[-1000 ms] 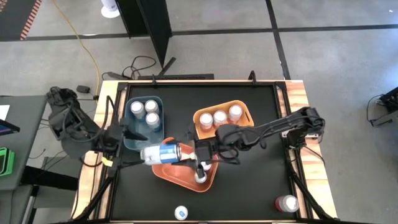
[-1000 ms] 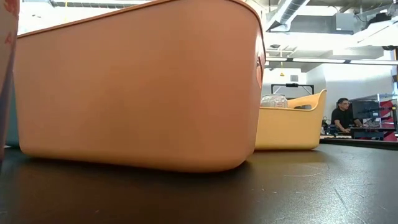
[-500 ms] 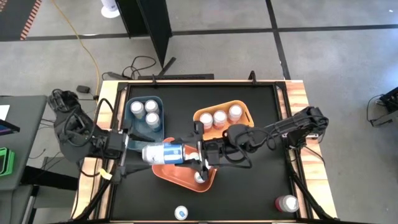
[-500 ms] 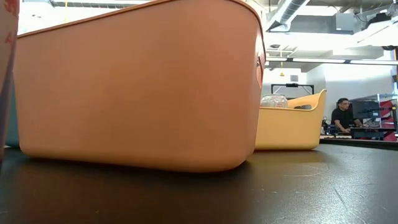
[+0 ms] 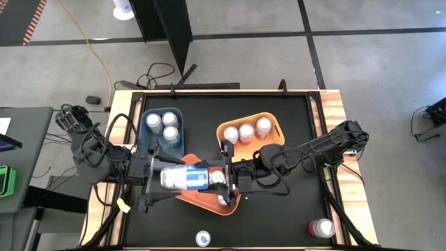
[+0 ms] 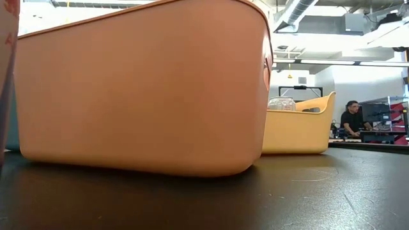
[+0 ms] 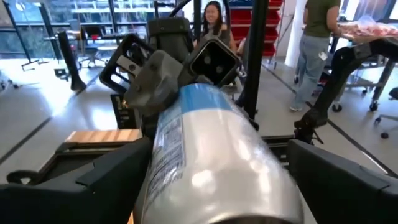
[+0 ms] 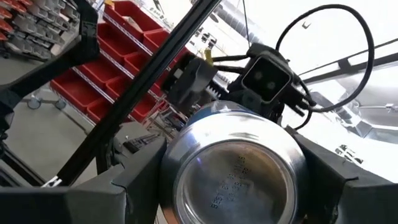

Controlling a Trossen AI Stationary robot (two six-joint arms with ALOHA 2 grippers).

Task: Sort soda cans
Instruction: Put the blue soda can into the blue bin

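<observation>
Where the two arms meet above the near middle of the table, a blue-labelled soda can [image 5: 189, 177] lies on its side in the air over the orange bin [image 5: 194, 199], held by the right gripper only. The left gripper [image 5: 164, 179] is open around the can's body, its two dark fingers [image 7: 112, 180] on either side of the white and blue label in the left wrist view, and the right gripper [image 5: 221, 178] grasps the other end, its fingers flanking the can's silver base [image 8: 235, 175] in the right wrist view. Under the right gripper a silver can top [image 5: 222, 201] shows inside the orange bin. Behind and to the right stands the yellow bin [image 5: 226, 147] with three pink-topped cans [image 5: 246, 132] in a row, and behind and to the left the blue bin [image 5: 145, 139] holds three silver-topped cans [image 5: 162, 125]. One can [image 5: 203, 238] stands alone at the table's near edge, and another, red-bodied [image 5: 322, 228], stands at the near right corner. From table height the orange bin's wall fills most of the view, with the yellow bin [image 6: 300, 131] beyond it and a person [image 6: 349, 120] far off in the room. More people [image 7: 318, 43] stand behind the table in the left wrist view.
</observation>
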